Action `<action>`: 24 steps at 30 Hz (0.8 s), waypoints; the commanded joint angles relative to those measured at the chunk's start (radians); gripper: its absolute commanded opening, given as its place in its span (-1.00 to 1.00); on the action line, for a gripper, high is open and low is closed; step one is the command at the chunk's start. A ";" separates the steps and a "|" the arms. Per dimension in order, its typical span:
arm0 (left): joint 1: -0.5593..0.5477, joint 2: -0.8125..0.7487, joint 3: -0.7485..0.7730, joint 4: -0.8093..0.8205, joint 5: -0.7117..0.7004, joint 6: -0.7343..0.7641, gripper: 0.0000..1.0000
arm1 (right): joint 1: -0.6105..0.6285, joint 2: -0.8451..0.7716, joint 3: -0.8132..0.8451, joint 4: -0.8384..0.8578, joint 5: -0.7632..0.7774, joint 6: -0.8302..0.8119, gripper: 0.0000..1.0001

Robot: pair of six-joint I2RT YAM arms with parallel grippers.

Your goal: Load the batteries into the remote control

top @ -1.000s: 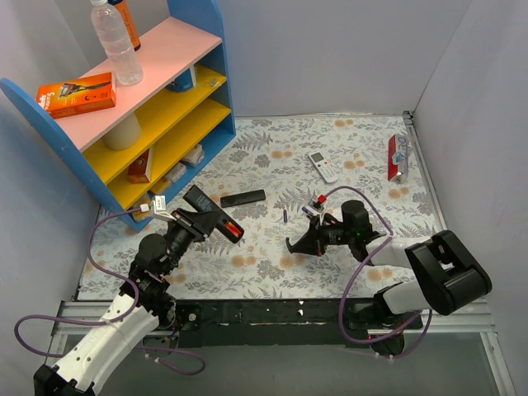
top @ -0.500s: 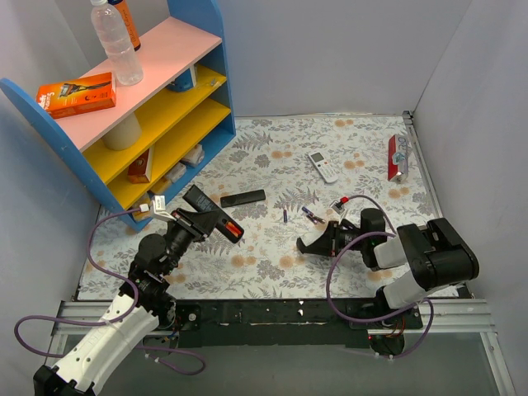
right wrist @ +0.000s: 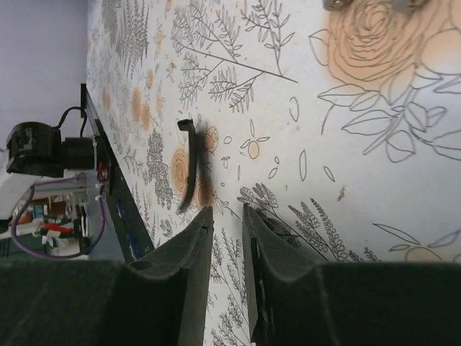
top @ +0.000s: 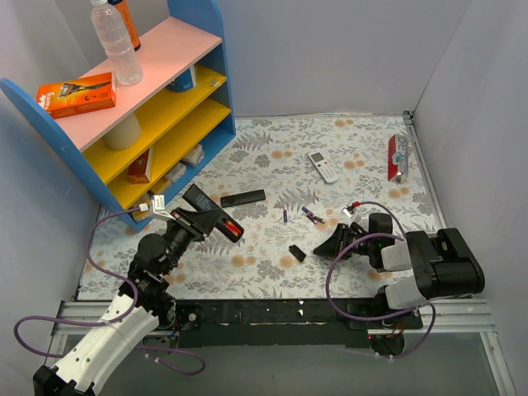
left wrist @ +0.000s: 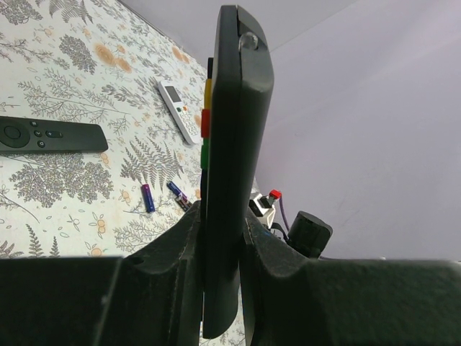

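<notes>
Remote [left wrist: 232, 130] in L pincer [left wrist: 222, 234]

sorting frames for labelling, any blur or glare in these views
Top view: even light, soft shadows, no glare, batteries small but distinct; left wrist: the clamped remote is a dark slab down the middle; right wrist: mat sharp, fingers in shadow.

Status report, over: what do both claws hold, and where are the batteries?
Left claw shut on remote control, held edge-up. Right claw open, empty; small black piece on mat just ahead. Batteries loose on mat, untouched.
</notes>
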State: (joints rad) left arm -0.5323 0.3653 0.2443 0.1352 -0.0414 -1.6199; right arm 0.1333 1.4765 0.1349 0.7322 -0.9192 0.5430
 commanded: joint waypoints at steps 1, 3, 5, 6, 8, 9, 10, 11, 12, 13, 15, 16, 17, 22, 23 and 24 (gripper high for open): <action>-0.005 0.001 0.047 0.024 -0.002 0.000 -1.00 | -0.017 -0.071 0.061 -0.308 0.150 -0.151 -0.38; -0.005 0.004 0.046 0.029 0.000 -0.001 -1.00 | -0.015 -0.111 0.084 -0.361 0.180 -0.196 -0.38; -0.005 0.006 0.043 0.033 0.000 -0.001 -1.00 | -0.012 -0.148 0.095 -0.411 0.200 -0.250 -0.28; -0.005 0.009 0.043 0.034 0.000 -0.001 -1.00 | -0.008 -0.195 0.100 -0.425 0.204 -0.264 -0.23; -0.003 0.012 0.041 0.037 0.003 -0.001 -1.00 | 0.031 -0.244 0.124 -0.495 0.259 -0.317 -0.07; -0.005 0.015 0.041 0.040 0.003 -0.001 -1.00 | 0.054 -0.292 0.135 -0.514 0.284 -0.337 -0.01; -0.003 0.018 0.039 0.041 0.003 0.000 -1.00 | 0.113 -0.318 0.159 -0.540 0.360 -0.350 0.04; -0.005 0.021 0.038 0.044 0.005 0.000 -1.00 | 0.142 -0.340 0.167 -0.559 0.390 -0.354 0.11; -0.003 0.026 0.036 0.046 0.005 0.000 -1.00 | 0.175 -0.378 0.175 -0.566 0.405 -0.370 0.15; -0.005 0.032 0.035 0.049 0.008 0.000 -1.00 | 0.242 -0.392 0.189 -0.586 0.486 -0.373 0.16; -0.005 0.037 0.035 0.053 0.015 -0.001 -1.00 | 0.297 -0.398 0.247 -0.663 0.561 -0.386 0.18; -0.005 0.044 0.035 0.055 0.020 -0.001 -1.00 | 0.342 -0.387 0.268 -0.692 0.626 -0.391 0.22; -0.005 0.053 0.033 0.058 0.026 -0.001 -1.00 | 0.356 -0.372 0.319 -0.729 0.654 -0.393 0.22; -0.005 0.087 0.024 0.073 0.040 -0.011 -1.00 | 0.422 -0.297 0.381 -0.843 0.779 -0.344 0.22; -0.005 0.090 0.023 0.076 0.040 -0.011 -1.00 | 0.430 -0.294 0.384 -0.844 0.781 -0.335 0.22; -0.005 0.092 0.023 0.076 0.069 -0.008 -1.00 | 0.442 -0.282 0.393 -0.846 0.783 -0.331 0.22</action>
State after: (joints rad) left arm -0.5327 0.4519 0.2443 0.1627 -0.0151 -1.6272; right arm 0.5388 1.1725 0.4892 -0.0158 -0.2455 0.1883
